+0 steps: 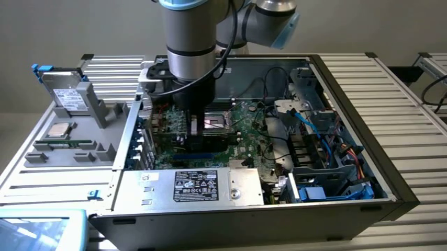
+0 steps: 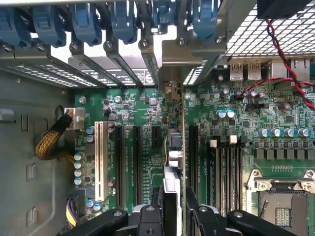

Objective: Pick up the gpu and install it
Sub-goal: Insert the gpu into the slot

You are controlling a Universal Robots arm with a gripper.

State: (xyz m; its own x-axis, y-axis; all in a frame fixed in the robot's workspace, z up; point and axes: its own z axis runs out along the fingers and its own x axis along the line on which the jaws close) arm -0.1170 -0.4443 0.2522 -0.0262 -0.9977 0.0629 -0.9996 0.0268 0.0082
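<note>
The gpu (image 1: 167,128) stands on edge inside the open computer case (image 1: 391,172), above the green motherboard (image 1: 231,133). My gripper (image 1: 194,133) reaches straight down into the case and is shut on the card's upper edge. In the wrist view the gpu (image 2: 172,177) appears edge-on, running from my gripper (image 2: 173,206) toward its silver bracket (image 2: 172,59) at the case's rear wall. It hangs in line with the black expansion slots (image 2: 138,157). Whether its lower edge sits in a slot is hidden.
A grey parts tray (image 1: 104,112) at the exterior view's left holds a silver drive (image 1: 66,97), a processor (image 1: 59,130) and a memory stick (image 1: 66,142). The power supply (image 1: 202,185), blue cables (image 1: 307,117), blue bracket clips (image 2: 88,22) and the processor socket (image 2: 283,206) crowd the case.
</note>
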